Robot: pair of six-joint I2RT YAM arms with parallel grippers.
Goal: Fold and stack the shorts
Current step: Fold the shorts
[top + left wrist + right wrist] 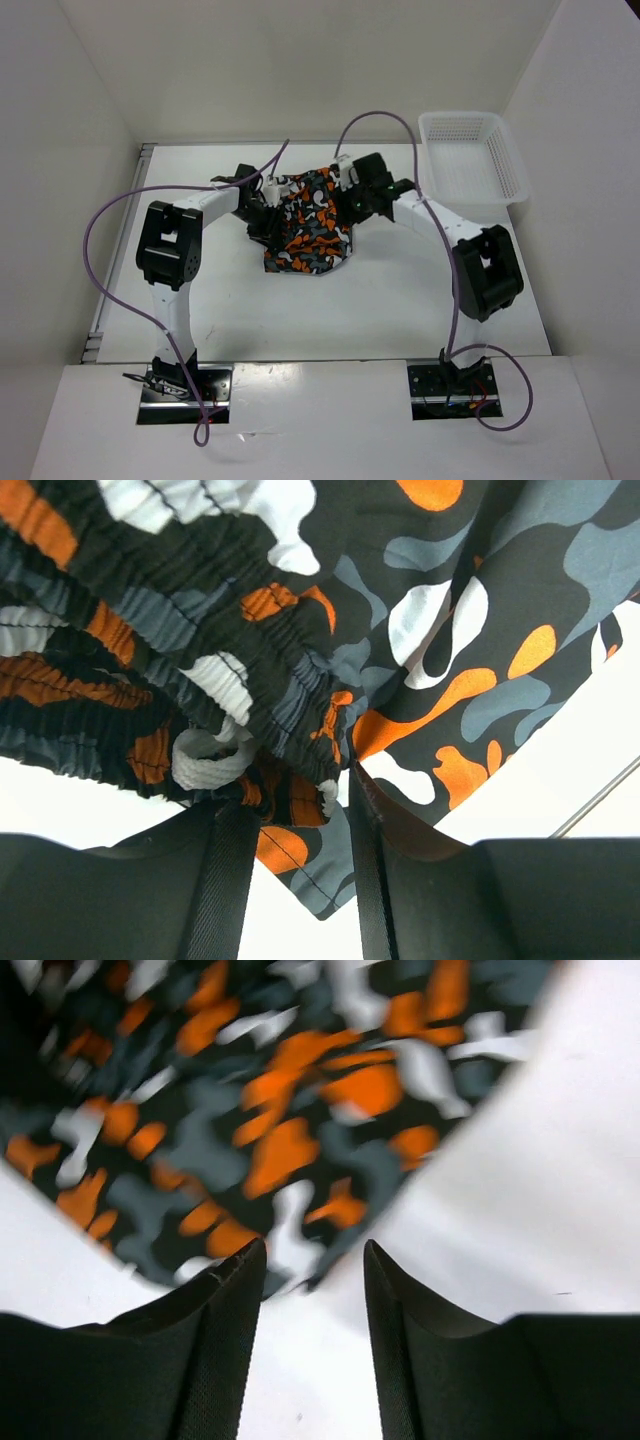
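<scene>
White table (300, 320): camouflage shorts (310, 235) bunched near centre; white mesh basket (470, 155) at far right corner.

One pair of camouflage-print shorts (310, 225) on the one desk (400, 300), folks, and just one white mesh basket (470, 192) at the far right. Two arms in play, left arm (170, 250) and right arm (485, 265), so two hands: left hand (272, 205), right hand (345, 185). Two purple cables too, left cable (88, 235) and right cable (385, 113).
</scene>
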